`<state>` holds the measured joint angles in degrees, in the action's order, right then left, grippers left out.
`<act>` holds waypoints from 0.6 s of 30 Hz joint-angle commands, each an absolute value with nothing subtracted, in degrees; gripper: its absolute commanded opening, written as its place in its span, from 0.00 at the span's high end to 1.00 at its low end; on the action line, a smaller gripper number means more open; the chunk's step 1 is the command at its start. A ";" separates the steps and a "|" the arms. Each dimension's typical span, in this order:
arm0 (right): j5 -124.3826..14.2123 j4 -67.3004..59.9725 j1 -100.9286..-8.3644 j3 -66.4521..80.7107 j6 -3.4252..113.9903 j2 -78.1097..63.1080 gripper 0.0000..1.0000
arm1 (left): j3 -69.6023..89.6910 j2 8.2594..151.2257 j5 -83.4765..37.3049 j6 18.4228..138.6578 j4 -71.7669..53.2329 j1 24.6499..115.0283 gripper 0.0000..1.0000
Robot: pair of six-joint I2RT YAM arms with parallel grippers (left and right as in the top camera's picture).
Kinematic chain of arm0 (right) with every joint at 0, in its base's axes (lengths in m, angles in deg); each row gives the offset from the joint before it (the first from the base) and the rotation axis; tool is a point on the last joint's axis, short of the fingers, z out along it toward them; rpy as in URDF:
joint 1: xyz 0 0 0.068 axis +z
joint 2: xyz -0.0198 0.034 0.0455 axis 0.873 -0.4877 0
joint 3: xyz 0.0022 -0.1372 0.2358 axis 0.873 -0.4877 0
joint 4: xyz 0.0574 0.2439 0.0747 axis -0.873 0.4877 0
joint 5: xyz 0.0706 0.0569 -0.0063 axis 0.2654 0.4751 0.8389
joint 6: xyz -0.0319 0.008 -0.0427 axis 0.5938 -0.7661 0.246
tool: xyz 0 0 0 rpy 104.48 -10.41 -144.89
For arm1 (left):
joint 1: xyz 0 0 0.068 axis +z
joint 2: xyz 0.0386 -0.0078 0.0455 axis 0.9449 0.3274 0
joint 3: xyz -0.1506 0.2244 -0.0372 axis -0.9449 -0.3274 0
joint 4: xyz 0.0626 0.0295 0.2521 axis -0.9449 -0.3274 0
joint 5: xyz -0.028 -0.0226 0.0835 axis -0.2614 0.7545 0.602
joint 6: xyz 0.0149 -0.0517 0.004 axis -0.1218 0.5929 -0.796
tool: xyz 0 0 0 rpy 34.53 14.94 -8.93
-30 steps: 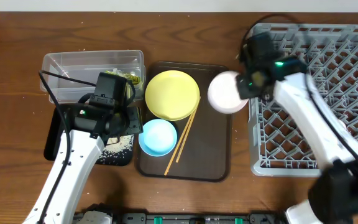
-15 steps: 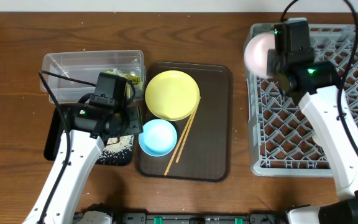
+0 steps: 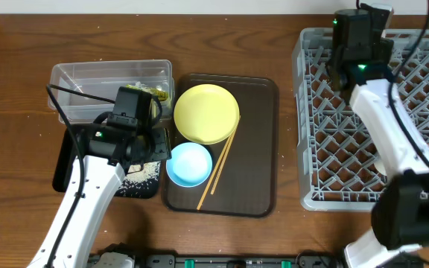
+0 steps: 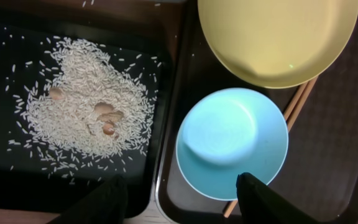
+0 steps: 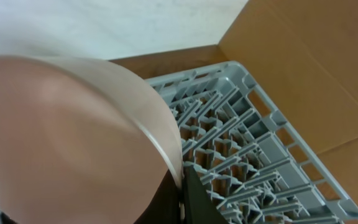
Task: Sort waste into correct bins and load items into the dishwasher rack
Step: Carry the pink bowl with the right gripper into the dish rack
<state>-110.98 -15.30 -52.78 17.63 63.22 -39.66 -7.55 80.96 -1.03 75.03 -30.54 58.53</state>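
Note:
My right gripper (image 5: 182, 186) is shut on the rim of the white bowl (image 5: 73, 137), held tilted over the far left part of the grey dishwasher rack (image 5: 260, 143). From overhead the right arm (image 3: 357, 33) hides the bowl above the rack (image 3: 423, 149). My left gripper (image 4: 179, 199) is open and empty, over the edge between the black tray (image 4: 5, 174) and the light blue bowl (image 4: 232, 143). Rice (image 4: 86, 106) lies in the black tray. The yellow plate (image 3: 206, 112) and chopsticks (image 3: 218, 170) sit by the blue bowl (image 3: 189, 164). The green cup is out of view.
The plate, blue bowl and chopsticks rest on a brown serving tray (image 3: 255, 149). A clear tub (image 3: 110, 74) behind the black tray (image 3: 64, 167) holds the green-and-yellow wrapper (image 3: 157, 93). A cardboard wall (image 5: 316, 68) stands to the right of the rack.
My right arm carried the white bowl from beside the brown tray up and right over the rack's far left corner, where the arm hides it from overhead. The left arm has not moved.

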 commanded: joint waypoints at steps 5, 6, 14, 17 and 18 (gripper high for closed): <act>-114.35 -20.24 -53.28 18.11 63.72 -45.56 0.99 | -7.73 80.76 0.08 74.49 -30.74 58.88 0.41; -114.35 -20.83 -53.24 18.11 63.92 -46.02 0.99 | -7.73 80.76 0.08 74.49 -30.74 58.88 0.41; -114.35 -24.77 -53.24 18.11 63.94 -48.54 0.99 | -7.73 80.76 0.08 74.49 -30.79 58.88 0.41; -114.37 -25.38 -53.24 18.11 63.94 -49.28 0.99 | -7.73 80.76 0.08 74.49 -30.96 58.88 0.41; -114.37 -25.31 -53.24 18.11 63.94 -49.37 0.99 | -7.73 80.76 0.06 74.51 -31.00 58.88 0.41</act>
